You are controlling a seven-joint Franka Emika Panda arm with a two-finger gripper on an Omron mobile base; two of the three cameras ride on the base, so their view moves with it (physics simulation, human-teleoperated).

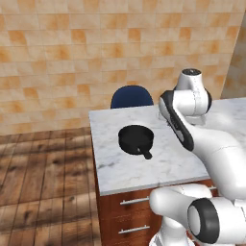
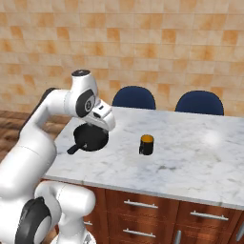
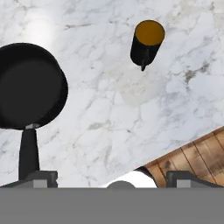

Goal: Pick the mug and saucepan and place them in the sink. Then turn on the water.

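Gripper [image 3: 112, 177] wide open, holding nothing, above marble counter [image 2: 200, 147]. Saucepan [image 3: 29, 85] (handle toward left finger) and upright mug [image 3: 146, 43] well apart; 2 blue chairs [image 2: 134, 97] behind.

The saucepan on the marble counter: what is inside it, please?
The saucepan looks empty: the hand view shows a bare matte black floor. In the right base view the arm covers the pan's far part. The mug stands apart from it on the marble counter.

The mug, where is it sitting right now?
In the right base view the mug stands upright on the white marble counter, to the right of the saucepan and apart from it.
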